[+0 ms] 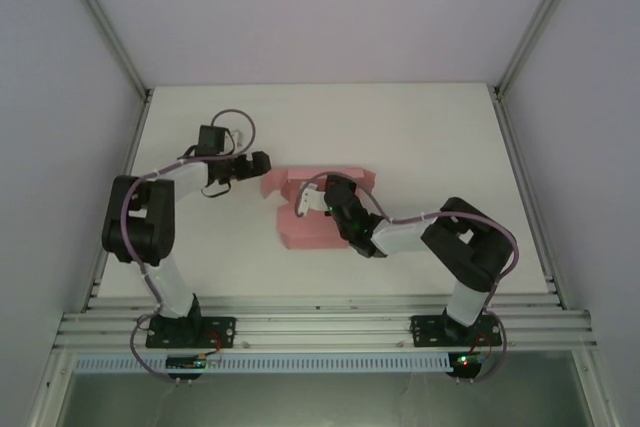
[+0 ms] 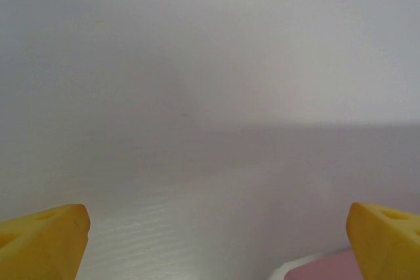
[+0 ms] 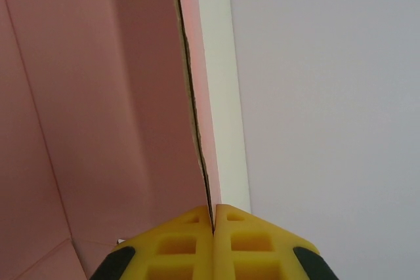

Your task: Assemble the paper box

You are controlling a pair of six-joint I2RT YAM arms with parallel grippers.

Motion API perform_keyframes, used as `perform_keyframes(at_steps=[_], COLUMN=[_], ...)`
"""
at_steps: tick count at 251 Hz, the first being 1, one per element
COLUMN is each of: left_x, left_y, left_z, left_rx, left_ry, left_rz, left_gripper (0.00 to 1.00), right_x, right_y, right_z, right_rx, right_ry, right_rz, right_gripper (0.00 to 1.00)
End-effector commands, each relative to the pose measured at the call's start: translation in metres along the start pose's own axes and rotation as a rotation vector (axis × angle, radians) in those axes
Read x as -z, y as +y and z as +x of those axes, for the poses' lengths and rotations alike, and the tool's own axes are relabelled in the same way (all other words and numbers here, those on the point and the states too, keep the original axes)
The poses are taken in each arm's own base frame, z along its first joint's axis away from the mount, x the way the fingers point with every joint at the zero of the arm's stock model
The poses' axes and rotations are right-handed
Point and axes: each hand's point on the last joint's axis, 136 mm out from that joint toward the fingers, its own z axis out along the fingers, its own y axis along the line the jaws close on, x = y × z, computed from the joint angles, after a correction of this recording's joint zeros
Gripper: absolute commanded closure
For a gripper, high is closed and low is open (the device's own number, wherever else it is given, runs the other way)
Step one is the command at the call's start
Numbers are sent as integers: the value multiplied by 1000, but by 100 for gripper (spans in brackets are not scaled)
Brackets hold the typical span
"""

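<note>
The pink paper box [image 1: 304, 231] lies partly folded at the middle of the white table [image 1: 430, 137]. My right gripper [image 1: 341, 210] is over its right part. In the right wrist view its yellow fingers [image 3: 190, 240] are shut on the thin edge of an upright pink panel [image 3: 98, 96], which runs away from the jaws. My left gripper [image 1: 263, 163] hovers just left of the box's far left corner. It stands open [image 2: 220, 231] with nothing between the fingers, and a pink corner of the box [image 2: 328, 269] shows low on the right.
White enclosure walls and metal corner posts [image 1: 102, 22] bound the table on three sides. An aluminium rail [image 1: 320, 327] carrying both arm bases runs along the near edge. Bare tabletop lies behind and to the right of the box.
</note>
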Motion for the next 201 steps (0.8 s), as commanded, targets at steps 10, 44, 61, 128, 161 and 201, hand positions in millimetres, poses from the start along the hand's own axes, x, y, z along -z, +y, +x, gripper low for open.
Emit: perform_keyframes(at_steps=[10, 44, 61, 128, 161, 201], left_x=[-1, 3, 7, 11, 20, 40], left_y=[-27, -50, -59, -65, -44, -28], left_z=[32, 55, 63, 63, 67, 76], left_rx=[-95, -115, -129, -120, -125, -142], left_ry=[97, 114, 116, 65, 51, 30], left_rz=[67, 124, 137, 122, 5, -52], left_gripper=[0, 0, 0, 0, 0, 1], right_x=[-2, -3, -2, 1, 2, 4], right_y=[8, 7, 9, 13, 13, 15], right_z=[9, 11, 13, 9, 12, 16], right_rx=[-25, -33, -34, -34, -33, -29], right_ry=[31, 49, 53, 49, 52, 60], right_rz=[-50, -55, -61, -56, -57, -73], right_gripper=[100, 100, 100, 100, 100, 100])
